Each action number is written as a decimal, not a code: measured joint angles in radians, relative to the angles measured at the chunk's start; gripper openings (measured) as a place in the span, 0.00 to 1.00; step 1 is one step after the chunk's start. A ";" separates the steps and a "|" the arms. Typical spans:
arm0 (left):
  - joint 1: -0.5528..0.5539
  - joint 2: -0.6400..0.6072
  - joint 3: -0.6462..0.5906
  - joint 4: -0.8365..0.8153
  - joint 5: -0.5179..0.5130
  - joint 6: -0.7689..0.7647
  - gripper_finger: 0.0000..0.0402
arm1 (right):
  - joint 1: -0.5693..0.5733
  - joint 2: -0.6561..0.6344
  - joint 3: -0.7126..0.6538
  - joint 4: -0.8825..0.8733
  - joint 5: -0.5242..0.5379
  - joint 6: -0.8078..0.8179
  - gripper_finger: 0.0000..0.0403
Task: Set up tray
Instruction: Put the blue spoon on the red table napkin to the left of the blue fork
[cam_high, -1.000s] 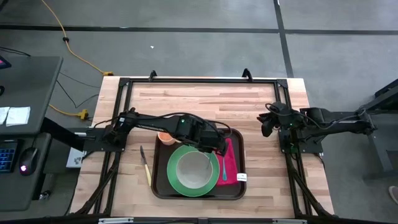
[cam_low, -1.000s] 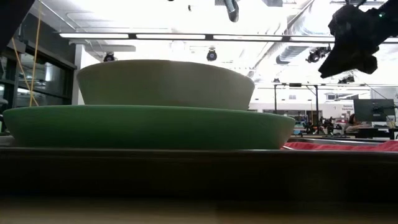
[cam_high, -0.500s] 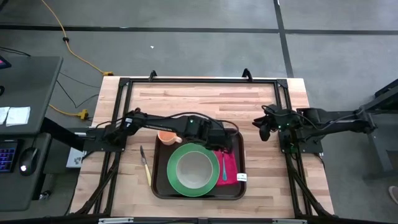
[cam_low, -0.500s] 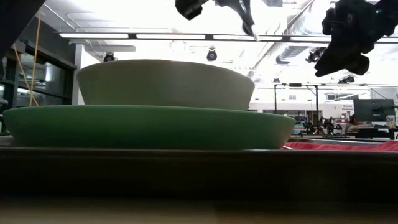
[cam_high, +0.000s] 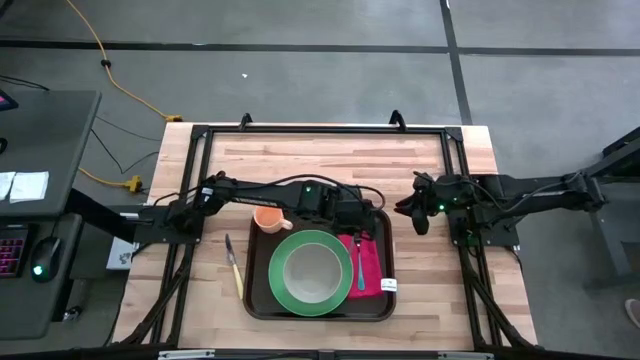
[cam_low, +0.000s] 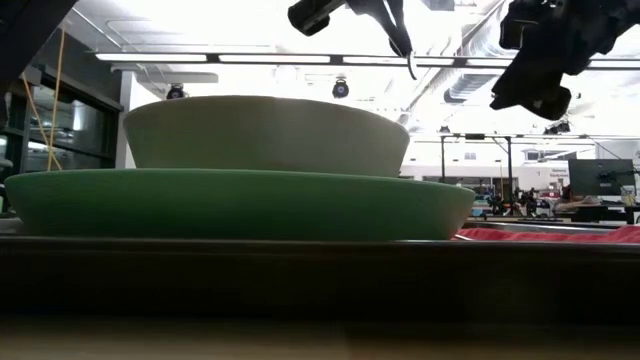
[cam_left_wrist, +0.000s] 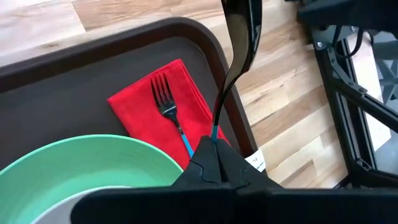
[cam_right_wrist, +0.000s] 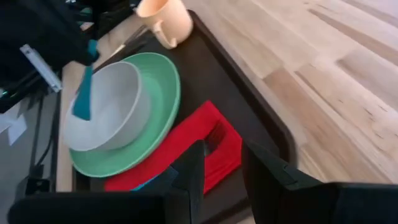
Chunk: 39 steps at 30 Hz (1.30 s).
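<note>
The dark brown tray (cam_high: 382, 305) lies on the table's near middle. On it stand a green plate (cam_high: 284, 290) with a pale bowl (cam_high: 311, 268), a peach cup (cam_high: 268, 218) at its far left, and a red napkin (cam_left_wrist: 146, 109) at its right with a blue-handled fork (cam_left_wrist: 166, 112) lying on it. My left gripper (cam_left_wrist: 214, 149) hangs over the napkin's far end, shut on a spoon (cam_left_wrist: 239, 50) with a dark bowl and a blue handle. My right gripper (cam_right_wrist: 221, 168) stands open with nothing in it above the table, right of the tray (cam_right_wrist: 261, 106). My left gripper pinches the spoon between its two fingers at the blue handle (cam_left_wrist: 214, 133), just behind the dark neck. The fingers slant down from the table's left and the spoon lies across them. The dark bowl end sticks out beside the fingertips, lifted clear above the napkin and the tray rim.
A knife (cam_high: 234, 268) lies on the bare wood left of the tray. A black frame (cam_high: 320, 128) runs round the table top. Bare wood shows along the far side and to the tray's right.
My left gripper has carried the spoon from over the plate's far right rim toward the table's right and far edges, to over the napkin's far end. My right gripper has moved toward the tray and tipped up nearer to level, its fingers unchanged.
</note>
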 joint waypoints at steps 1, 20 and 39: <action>0.000 0.000 0.000 0.000 -0.002 0.000 0.01 | 0.000 0.006 0.000 0.011 -0.012 -0.005 0.21; 0.000 0.019 0.001 0.015 -0.011 0.000 0.01 | 0.000 0.083 0.000 0.234 -0.152 -0.022 0.21; 0.007 0.019 0.001 0.021 -0.064 0.015 0.01 | 0.006 0.183 0.000 0.358 -0.177 -0.007 0.31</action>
